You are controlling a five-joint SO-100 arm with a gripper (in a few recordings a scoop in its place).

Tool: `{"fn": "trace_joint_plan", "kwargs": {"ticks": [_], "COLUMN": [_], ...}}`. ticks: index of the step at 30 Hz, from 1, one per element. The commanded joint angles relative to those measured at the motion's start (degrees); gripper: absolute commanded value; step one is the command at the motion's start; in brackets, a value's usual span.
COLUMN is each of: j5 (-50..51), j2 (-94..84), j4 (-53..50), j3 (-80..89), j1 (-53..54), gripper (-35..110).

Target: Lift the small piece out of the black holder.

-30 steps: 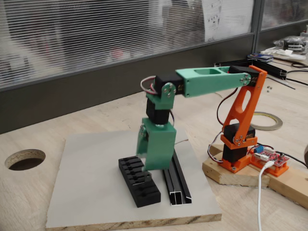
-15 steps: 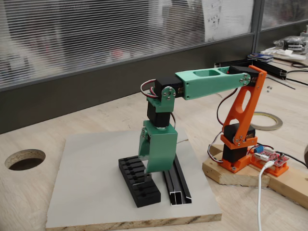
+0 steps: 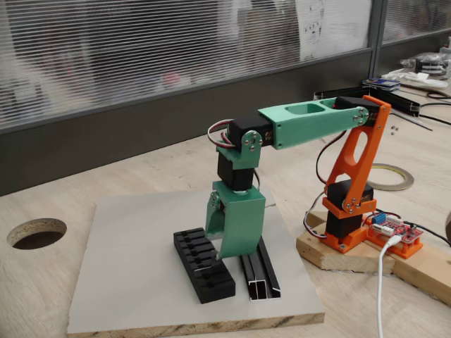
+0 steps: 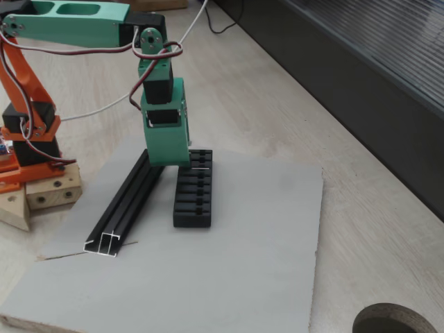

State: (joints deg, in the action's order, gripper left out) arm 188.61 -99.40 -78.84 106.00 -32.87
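Both fixed views are showing a grey flat board (image 3: 134,282) lying on a pale wooden bench (image 3: 42,296). At the far left of a fixed view, a round hole (image 3: 36,233) is sitting in the bench top. Moving right, the black plastic block with a row of slots along its top (image 3: 203,266) is lying on the board. A thin pale line, maybe the tiny grey metal piece (image 3: 201,267), is showing in one of the middle slots, but it is too small to be sure.

Just right of the block, the green end effector (image 3: 227,255) is pointing straight down, and its tip is hanging at the block's right edge. Its fingers are partly open, not holding the piece. Next to it, the long black rail with a pale cut end (image 3: 259,270) is lying beside the block, close but not touching. Farther right, the orange base of the arm (image 3: 350,204) is standing on a small wooden plate (image 3: 338,253), and a white cable (image 3: 381,296) is running down from a red circuit board (image 3: 394,231).

In the other fixed view, the end effector (image 4: 182,164) is hanging over the far end of the block (image 4: 193,189), with the rail (image 4: 128,202) to its left.
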Motion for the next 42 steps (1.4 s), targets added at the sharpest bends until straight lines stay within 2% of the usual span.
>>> {"fn": "trace_joint_plan", "kwargs": {"ticks": [1,27,33,42], "j5": [0.6,0.6,0.6,1.0], "j2": [-1.4,3.7,3.7,3.1], "j4": [0.6,0.7,5.8,5.8], "j3": [0.2,-0.6,0.2,0.4], "j1": [-0.7,-0.8,-0.8,-0.8], "gripper": [43,43,43,43]}}
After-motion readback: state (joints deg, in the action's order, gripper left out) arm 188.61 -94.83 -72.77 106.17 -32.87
